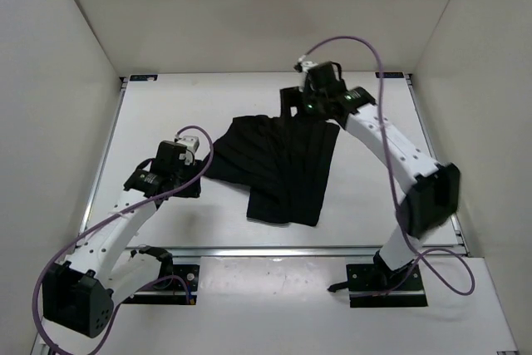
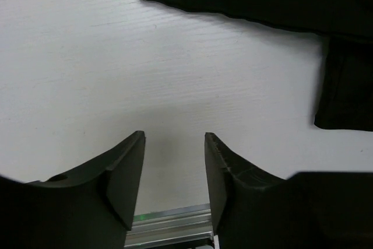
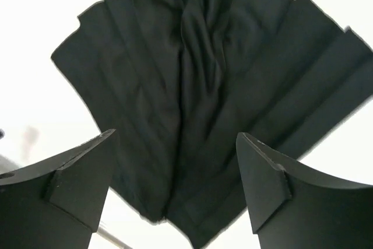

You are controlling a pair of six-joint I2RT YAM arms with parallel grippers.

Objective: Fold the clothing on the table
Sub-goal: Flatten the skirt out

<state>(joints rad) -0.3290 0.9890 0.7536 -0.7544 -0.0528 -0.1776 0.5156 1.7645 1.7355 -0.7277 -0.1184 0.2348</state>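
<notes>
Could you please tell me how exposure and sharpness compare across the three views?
Top external: even light, soft shadows, clothing pleats faint. Left wrist: table grain crisp, a soft shadow between the dark left fingers. Right wrist: table blown out white, pleats readable.

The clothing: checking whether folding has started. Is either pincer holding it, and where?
Nothing is held. The left pincer is open over bare table beside the clothing; the right pincer is open above its far edge.
</notes>
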